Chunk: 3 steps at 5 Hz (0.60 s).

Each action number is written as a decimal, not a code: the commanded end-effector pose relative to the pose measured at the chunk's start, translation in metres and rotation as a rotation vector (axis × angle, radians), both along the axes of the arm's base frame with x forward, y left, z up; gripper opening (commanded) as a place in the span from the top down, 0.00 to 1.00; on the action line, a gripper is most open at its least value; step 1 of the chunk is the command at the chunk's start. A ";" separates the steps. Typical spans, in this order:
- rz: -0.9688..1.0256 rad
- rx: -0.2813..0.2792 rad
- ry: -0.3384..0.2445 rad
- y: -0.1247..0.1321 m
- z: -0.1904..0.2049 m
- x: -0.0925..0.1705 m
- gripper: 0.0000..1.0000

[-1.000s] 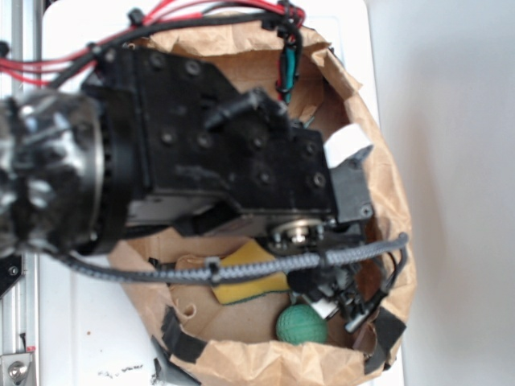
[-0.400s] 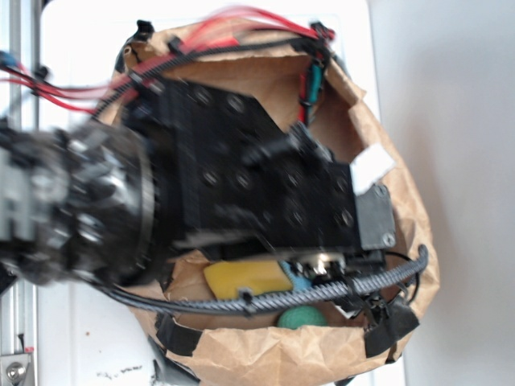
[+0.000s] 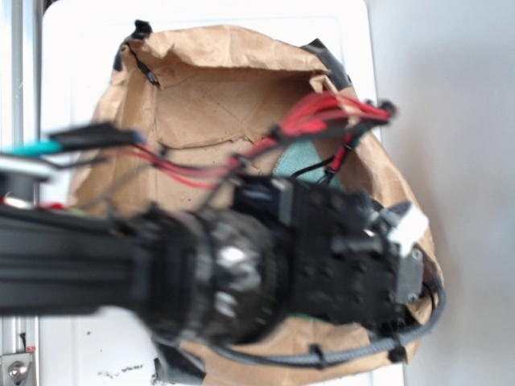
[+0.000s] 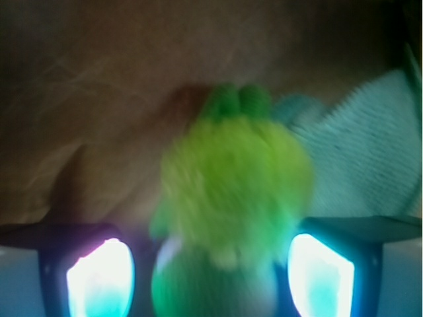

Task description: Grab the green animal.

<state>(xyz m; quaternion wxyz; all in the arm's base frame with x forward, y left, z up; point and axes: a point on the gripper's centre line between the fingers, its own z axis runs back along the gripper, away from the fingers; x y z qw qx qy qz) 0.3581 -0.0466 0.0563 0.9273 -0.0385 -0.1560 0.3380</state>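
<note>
Two fingers (image 4: 99, 277) of my gripper (image 4: 211, 281) stand wide apart, gripping nothing, with the green animal (image 4: 234, 191) lying between and just ahead of them on the brown bag (image 3: 209, 88) floor, beside the teal cloth (image 4: 360, 162). I'd advance straight, stay centred, then close gently on its fuzzy body.

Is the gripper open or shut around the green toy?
Open: in the wrist view the fingers stand apart either side of the green toy.
</note>
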 end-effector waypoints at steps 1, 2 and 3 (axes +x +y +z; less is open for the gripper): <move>-0.005 -0.004 -0.039 0.001 0.016 0.014 1.00; -0.006 -0.032 -0.035 0.007 0.026 0.010 1.00; -0.013 -0.051 -0.024 0.011 0.041 0.005 1.00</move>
